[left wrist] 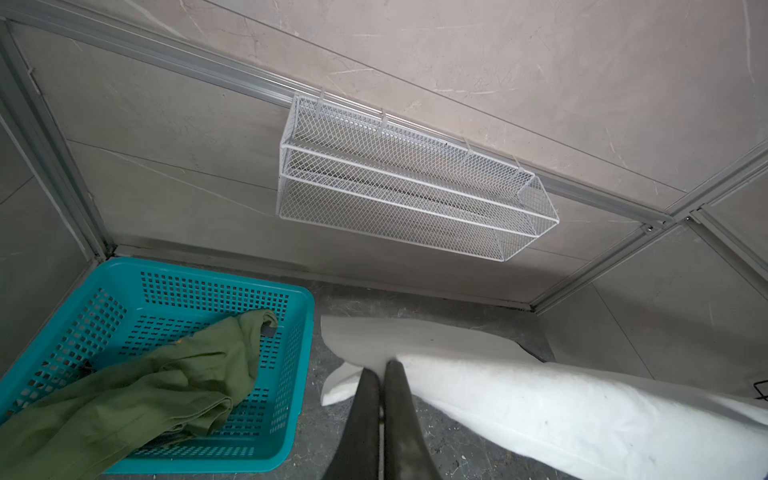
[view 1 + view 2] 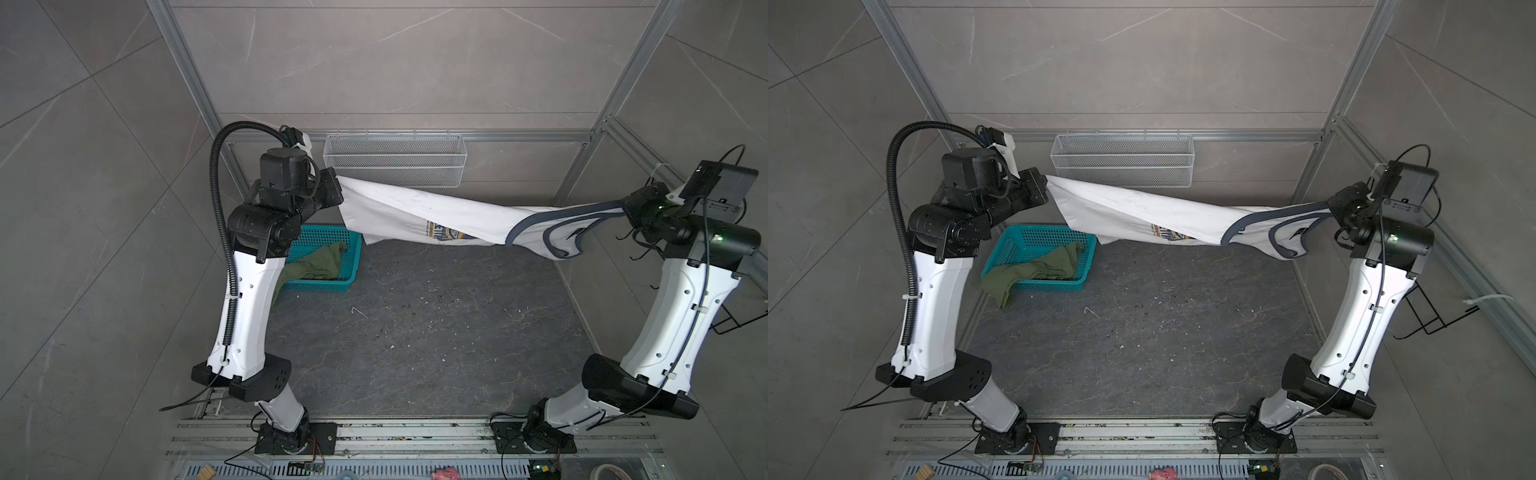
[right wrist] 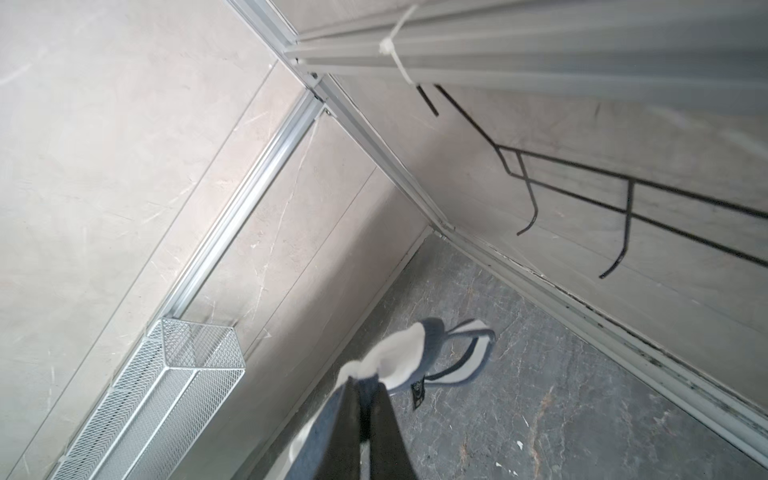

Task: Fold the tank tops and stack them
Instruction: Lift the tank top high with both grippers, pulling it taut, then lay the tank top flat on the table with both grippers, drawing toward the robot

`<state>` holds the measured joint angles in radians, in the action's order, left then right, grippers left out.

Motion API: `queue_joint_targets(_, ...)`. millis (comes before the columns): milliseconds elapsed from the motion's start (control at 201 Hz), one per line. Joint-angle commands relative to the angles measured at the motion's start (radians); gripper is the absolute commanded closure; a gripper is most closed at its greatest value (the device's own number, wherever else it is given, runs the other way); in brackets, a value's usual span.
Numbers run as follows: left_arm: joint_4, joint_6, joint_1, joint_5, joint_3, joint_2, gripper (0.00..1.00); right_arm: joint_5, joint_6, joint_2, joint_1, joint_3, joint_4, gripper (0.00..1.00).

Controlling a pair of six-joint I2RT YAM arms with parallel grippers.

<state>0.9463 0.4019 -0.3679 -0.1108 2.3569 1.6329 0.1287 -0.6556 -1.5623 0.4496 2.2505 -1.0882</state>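
The white tank top (image 2: 419,216) (image 2: 1138,212) with navy trim hangs stretched in the air between both arms, twisted, its blue-and-yellow print facing up. My left gripper (image 2: 337,179) (image 1: 381,368) is shut on its hem corner (image 1: 361,353) at the back left. My right gripper (image 2: 624,206) (image 3: 365,380) is shut on a navy-trimmed strap end (image 3: 399,357) at the back right. The olive green tank top (image 2: 320,266) (image 2: 1038,270) (image 1: 137,390) lies crumpled in the teal basket, spilling over its near left rim.
The teal plastic basket (image 2: 353,249) (image 2: 1088,245) (image 1: 291,332) stands at the back left of the dark table (image 2: 415,340). A white wire mesh shelf (image 2: 395,160) (image 1: 411,183) hangs on the back wall. A black wire rack (image 2: 1433,316) (image 3: 623,199) is fixed to the right wall.
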Motion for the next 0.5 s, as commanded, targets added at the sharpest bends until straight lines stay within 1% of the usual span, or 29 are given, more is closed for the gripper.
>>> queue_joint_targets(0, -0.051, -0.041, 0.004, 0.081, -0.085, -0.009, 1.0, 0.008, -0.003, 0.082, 0.014, -0.157, 0.075, 1.0)
queue_joint_targets(55, 0.028, -0.05, 0.008, 0.005, -0.062, 0.011, 1.0, -0.008, 0.0, 0.102, 0.024, -0.169, 0.069, 1.0)
queue_joint_targets(100, 0.055, -0.017, 0.024, -0.044, -0.085, -0.005, 1.0, -0.016, 0.002, 0.112, 0.033, -0.167, 0.065, 1.0)
queue_joint_targets(124, 0.031, 0.008, 0.041, -0.015, -0.132, -0.028, 1.0, -0.014, 0.003, 0.118, 0.035, -0.168, 0.069, 1.0)
queue_joint_targets(174, -0.071, 0.033, 0.07, 0.137, -0.233, -0.066, 1.0, 0.013, 0.007, 0.113, 0.038, -0.164, 0.081, 1.0)
queue_joint_targets(194, -0.093, 0.031, 0.074, 0.181, -0.246, -0.065, 1.0, 0.03, 0.009, 0.098, 0.037, -0.148, 0.071, 1.0)
queue_joint_targets(209, -0.085, 0.025, 0.075, 0.194, -0.234, -0.056, 1.0, 0.037, 0.01, 0.088, 0.038, -0.13, 0.055, 1.0)
queue_joint_targets(224, -0.058, 0.018, 0.075, 0.191, -0.208, -0.043, 1.0, 0.039, 0.011, 0.08, 0.038, -0.119, 0.042, 1.0)
queue_joint_targets(269, 0.055, 0.011, 0.075, 0.124, -0.096, -0.008, 1.0, 0.033, 0.025, 0.052, 0.038, -0.052, -0.023, 1.0)
queue_joint_targets(299, 0.093, 0.013, 0.075, 0.086, -0.065, -0.013, 1.0, 0.021, 0.031, 0.052, 0.038, -0.038, -0.04, 1.0)
queue_joint_targets(319, 0.08, 0.021, 0.075, 0.078, -0.089, -0.035, 1.0, 0.013, 0.034, 0.059, 0.039, -0.038, -0.042, 1.0)
queue_joint_targets(344, 0.006, 0.037, 0.075, 0.099, -0.154, -0.08, 1.0, 0.007, 0.034, 0.08, 0.04, -0.052, -0.029, 1.0)
queue_joint_targets(388, -0.158, 0.054, 0.075, 0.189, -0.295, -0.148, 1.0, 0.013, 0.034, 0.115, 0.04, -0.085, 0.005, 1.0)
queue_joint_targets(408, -0.184, 0.055, 0.075, 0.219, -0.322, -0.157, 1.0, 0.014, 0.034, 0.129, 0.04, -0.097, 0.018, 1.0)
queue_joint_targets(438, -0.156, 0.05, 0.075, 0.218, -0.311, -0.145, 1.0, 0.014, 0.033, 0.146, 0.04, -0.107, 0.025, 1.0)
queue_joint_targets(493, -0.038, 0.043, 0.076, 0.146, -0.232, -0.091, 1.0, 0.007, 0.034, 0.156, 0.04, -0.101, 0.009, 1.0)
